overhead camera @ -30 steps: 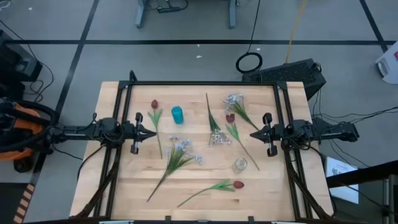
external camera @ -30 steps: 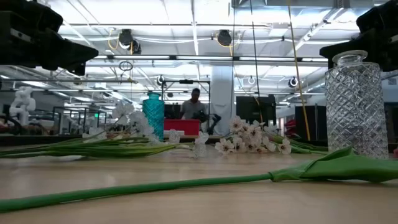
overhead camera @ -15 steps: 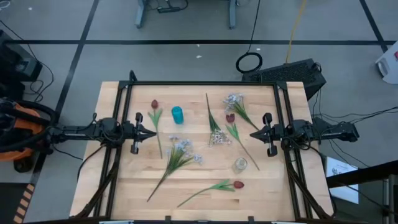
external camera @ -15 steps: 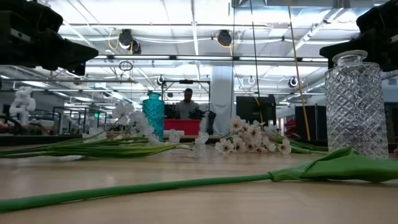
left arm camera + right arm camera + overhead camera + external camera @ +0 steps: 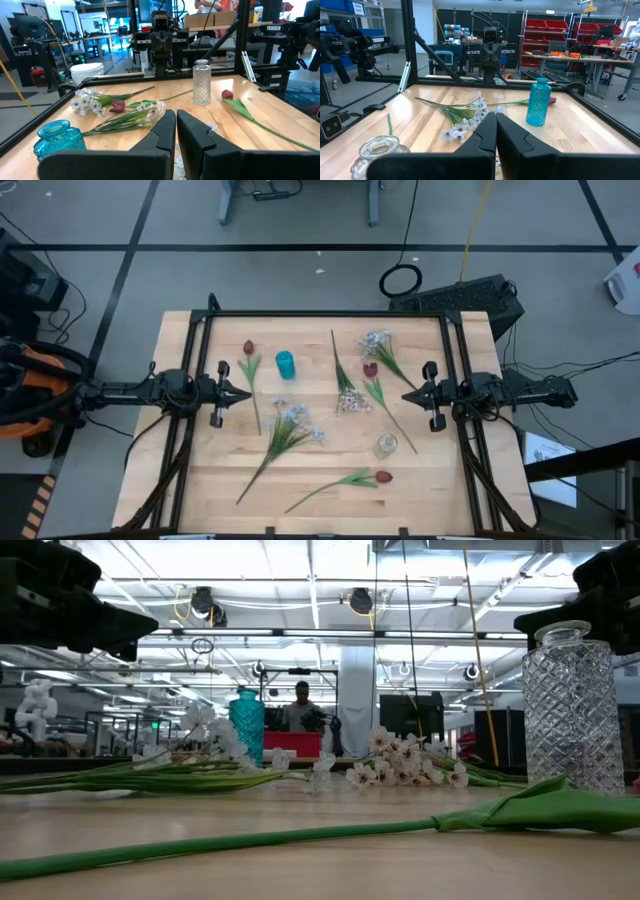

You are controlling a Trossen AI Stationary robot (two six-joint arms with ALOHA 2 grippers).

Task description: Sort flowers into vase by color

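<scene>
Nothing on the table [image 5: 190, 480] has moved; only a person far behind shifts slightly. Both tools, left tool [image 5: 245, 394] and right tool [image 5: 407, 395], hover closed and empty. Flowers [image 5: 285, 430] lie scattered between the blue vase [image 5: 286, 364] and clear vase [image 5: 386, 444]. Open wide first, then pinch one stem low.

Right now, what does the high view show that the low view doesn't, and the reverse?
Only the high view shows all six flowers, including three red buds such as the one by the blue vase. Only the low view shows the room behind, with a person. Both show the grippers, the blue vase, the clear vase and white sprays.
</scene>
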